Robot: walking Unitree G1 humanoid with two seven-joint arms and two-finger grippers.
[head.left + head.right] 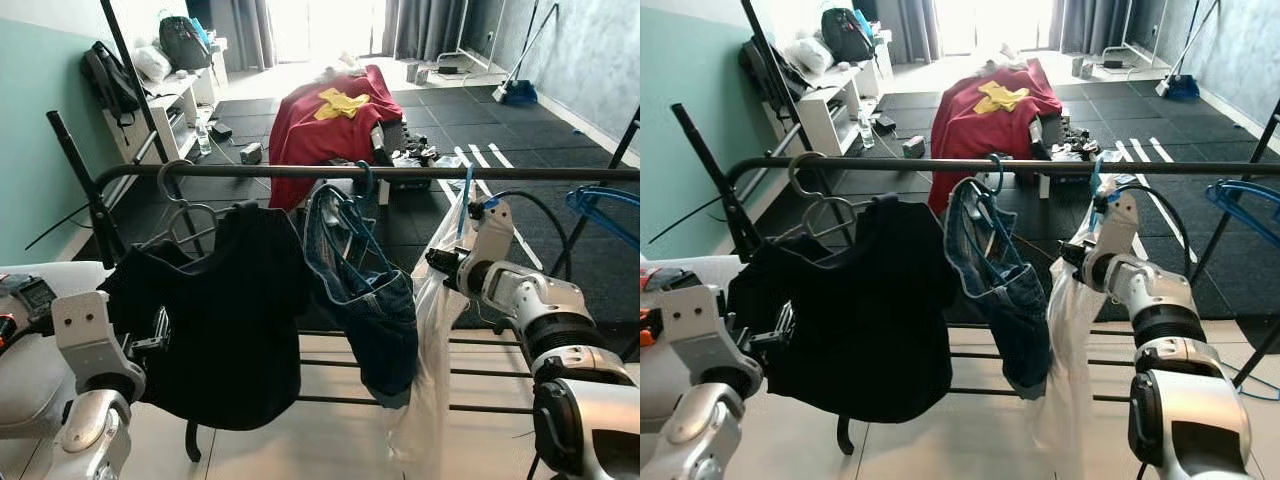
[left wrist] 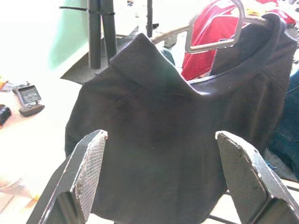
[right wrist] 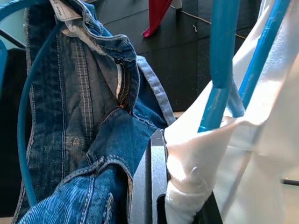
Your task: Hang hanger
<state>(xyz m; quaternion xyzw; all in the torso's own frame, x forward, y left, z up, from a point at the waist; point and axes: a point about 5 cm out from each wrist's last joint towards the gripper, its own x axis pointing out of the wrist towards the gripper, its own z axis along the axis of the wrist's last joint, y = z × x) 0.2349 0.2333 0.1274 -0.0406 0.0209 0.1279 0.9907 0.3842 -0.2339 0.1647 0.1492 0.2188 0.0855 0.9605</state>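
Clenched on bunched white cloth, the right gripper (image 3: 180, 205) holds a white garment (image 1: 425, 340) on its blue hanger (image 3: 219, 70) just under the rail (image 1: 400, 172), beside the jeans (image 1: 365, 290). Soft cloth may slip; the stiff hanger neck seems surer. Left gripper (image 2: 163, 182) gapes wide before the black shirt (image 1: 215, 310).

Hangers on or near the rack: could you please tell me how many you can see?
4: a metal hanger carrying the black shirt, a blue hanger with the jeans, one with white cloth at the right gripper, and a bare blue one far right. Others may be hidden.

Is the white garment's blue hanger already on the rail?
Cannot tell: the blue hanger reaches the rail, but its hook is unclear. The right gripper pinches the white garment.
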